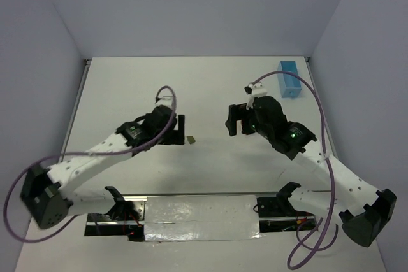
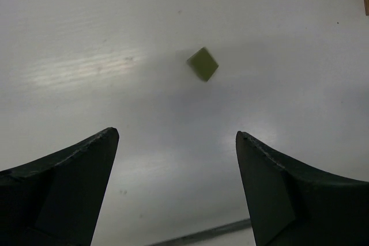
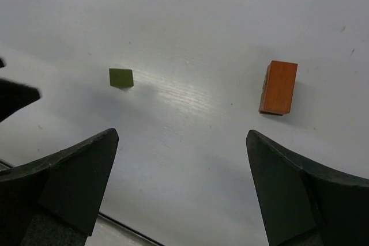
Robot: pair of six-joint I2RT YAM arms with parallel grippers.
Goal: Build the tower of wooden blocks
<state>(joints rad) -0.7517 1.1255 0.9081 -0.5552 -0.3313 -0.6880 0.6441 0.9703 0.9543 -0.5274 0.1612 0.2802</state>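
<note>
Two loose blocks, no stack yet: olive block [image 2: 202, 64] lies on the bench [image 1: 191, 87], orange block [image 3: 278, 87] well apart from it. Left tool [image 2: 176, 133] and right tool [image 3: 181, 133] gape wide, empty, near the olive block. Step judged: first pick; it needs a square, centred grasp.

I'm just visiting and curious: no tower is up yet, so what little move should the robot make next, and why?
Probably ease the left claw forward and down to straddle the olive-green block: it lies alone just ahead of the open, empty jaws, apart from the orange block, so nothing is stacked yet.
</note>
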